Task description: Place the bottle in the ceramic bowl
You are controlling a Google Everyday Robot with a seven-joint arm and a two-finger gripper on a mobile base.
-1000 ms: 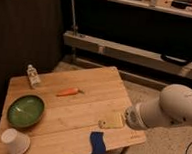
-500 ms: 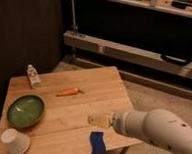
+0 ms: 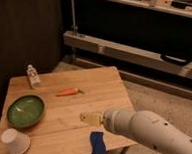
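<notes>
The gripper (image 3: 88, 118) hangs open and empty at lower centre, well apart from the bottle (image 3: 33, 75) standing at the upper-left corner of the table (image 3: 106, 87), so a long reach could brush the carrot (image 3: 68, 92) between them or topple the slim bottle short of the bowl (image 3: 25, 110) below it.

Workshop-like lab: metal racking (image 3: 141, 54) behind a low wooden table (image 3: 104, 88).

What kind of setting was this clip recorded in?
Probably a lab or workshop corner: a small wooden table, a metal shelving frame behind it, a dark partition beside it. The gripper hovers above the table's front half.
</notes>
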